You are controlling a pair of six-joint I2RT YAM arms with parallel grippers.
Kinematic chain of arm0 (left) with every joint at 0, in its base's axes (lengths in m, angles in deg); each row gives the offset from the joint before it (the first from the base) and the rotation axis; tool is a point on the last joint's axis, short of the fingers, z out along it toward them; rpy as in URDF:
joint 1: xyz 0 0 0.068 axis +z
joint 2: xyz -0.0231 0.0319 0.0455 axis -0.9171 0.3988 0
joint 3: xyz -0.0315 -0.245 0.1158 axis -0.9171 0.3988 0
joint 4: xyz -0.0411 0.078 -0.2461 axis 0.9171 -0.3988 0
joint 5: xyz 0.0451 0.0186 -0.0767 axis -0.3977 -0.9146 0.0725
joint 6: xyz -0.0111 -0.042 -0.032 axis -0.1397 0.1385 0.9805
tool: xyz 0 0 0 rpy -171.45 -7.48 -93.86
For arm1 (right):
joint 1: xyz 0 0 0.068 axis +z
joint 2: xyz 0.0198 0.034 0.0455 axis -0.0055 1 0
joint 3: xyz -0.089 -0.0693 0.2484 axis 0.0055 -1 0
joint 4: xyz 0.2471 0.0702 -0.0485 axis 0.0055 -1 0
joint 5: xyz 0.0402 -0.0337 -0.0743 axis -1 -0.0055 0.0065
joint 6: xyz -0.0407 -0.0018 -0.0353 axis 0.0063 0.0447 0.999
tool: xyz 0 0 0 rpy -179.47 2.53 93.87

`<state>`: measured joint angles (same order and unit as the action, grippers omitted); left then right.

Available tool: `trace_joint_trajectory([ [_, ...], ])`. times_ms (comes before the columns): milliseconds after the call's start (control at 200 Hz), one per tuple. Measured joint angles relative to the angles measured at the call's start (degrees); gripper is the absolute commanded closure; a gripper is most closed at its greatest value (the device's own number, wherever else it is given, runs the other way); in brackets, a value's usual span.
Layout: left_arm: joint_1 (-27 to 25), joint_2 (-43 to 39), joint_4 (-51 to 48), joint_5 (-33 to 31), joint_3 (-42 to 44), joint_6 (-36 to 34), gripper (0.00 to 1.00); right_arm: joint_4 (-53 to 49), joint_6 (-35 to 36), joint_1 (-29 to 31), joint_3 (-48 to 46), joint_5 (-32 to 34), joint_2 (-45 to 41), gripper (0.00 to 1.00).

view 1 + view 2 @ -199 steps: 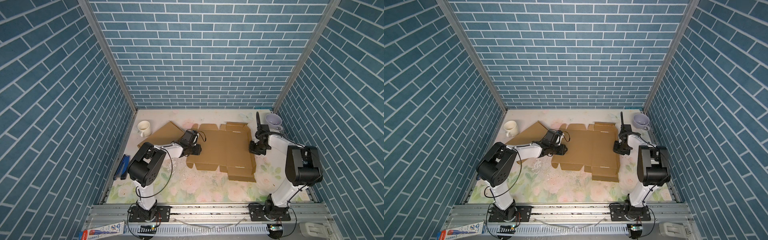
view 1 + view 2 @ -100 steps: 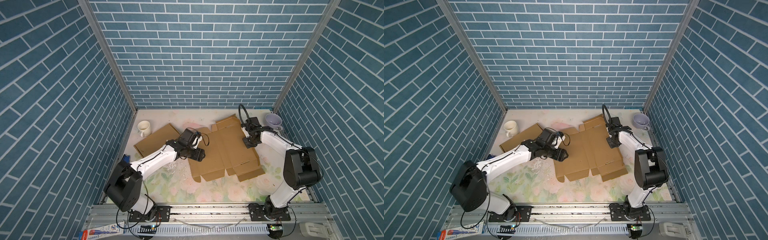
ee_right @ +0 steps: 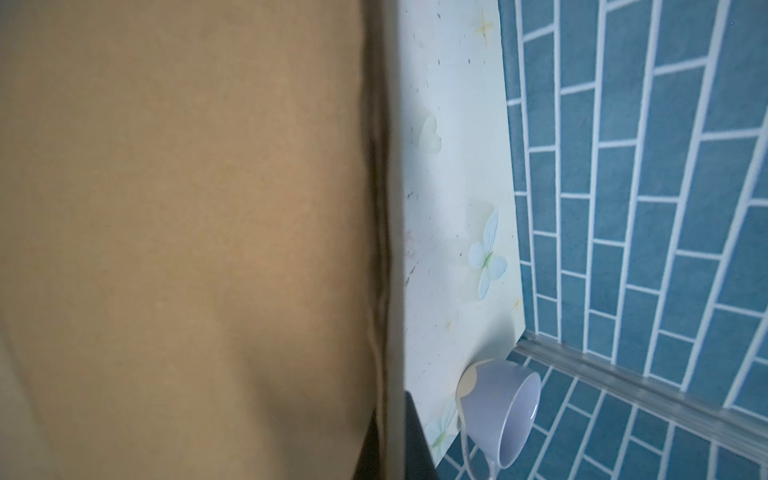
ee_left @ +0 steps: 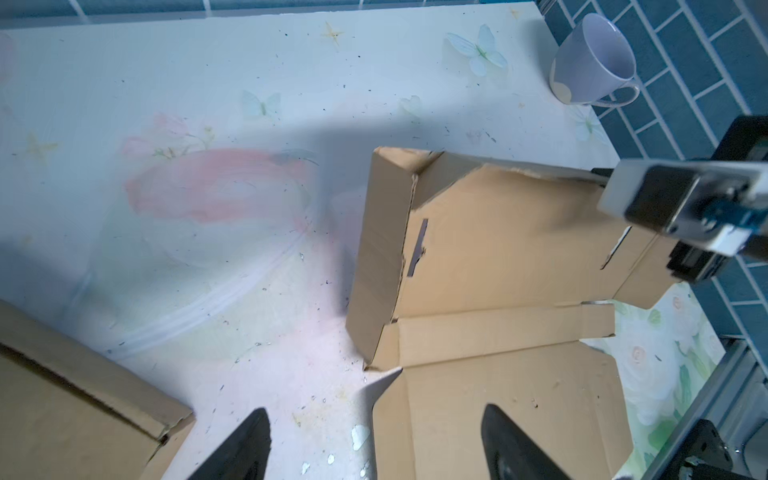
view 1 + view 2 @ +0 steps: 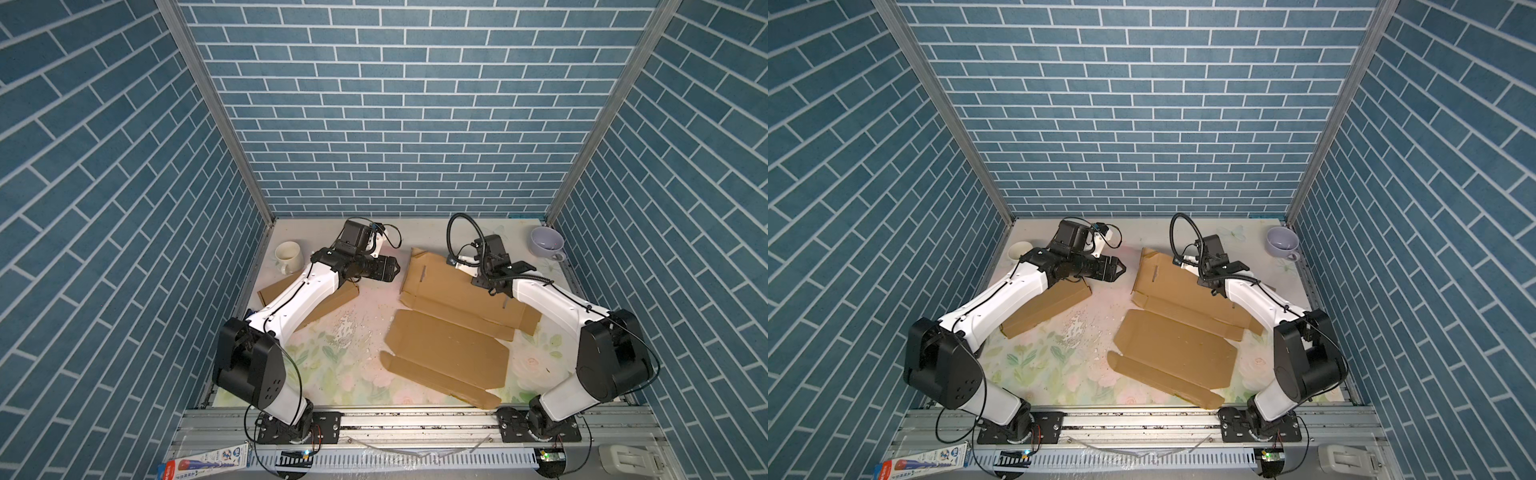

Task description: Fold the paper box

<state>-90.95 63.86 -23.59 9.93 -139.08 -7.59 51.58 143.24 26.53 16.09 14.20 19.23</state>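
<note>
Noted left gripper [image 4: 376, 417] spread, clear of box [image 5: 446, 332] — right gripper [image 5: 482, 279] pinched on its far panel; mug [image 5: 546, 243] upright.

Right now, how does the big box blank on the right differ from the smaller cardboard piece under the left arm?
The box blank is opened out, with creases, slots and spread flaps; the cardboard piece is a compact strip. The box blank is far larger than the cardboard piece. One side flap of the box blank stands up; the cardboard piece lies flat. Both are plain brown cardboard on the floral table.
</note>
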Motion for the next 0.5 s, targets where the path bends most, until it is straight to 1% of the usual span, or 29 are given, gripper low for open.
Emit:
trace_joint_trajectory([
  [85,0.92,1.64,1.99,2.14,1.03,1.84,0.14,4.72,2.23,1.44,-2.95,0.83,0.0,1.0],
  [160,1.4,3.02,3.67,3.43,2.01,2.97,0.13,9.07,3.56,2.27,-5.09,1.55,0.0,1.0],
  [350,2.16,3.37,8.2,5.55,6.62,5.6,0.13,21.4,7.96,3.45,-11.56,3.15,0.0,1.0],
  [500,2.89,3.3,9.6,5.51,7.61,6.01,0.15,29.16,11.04,4.37,-15.02,5.25,-0.24,1.0],
])
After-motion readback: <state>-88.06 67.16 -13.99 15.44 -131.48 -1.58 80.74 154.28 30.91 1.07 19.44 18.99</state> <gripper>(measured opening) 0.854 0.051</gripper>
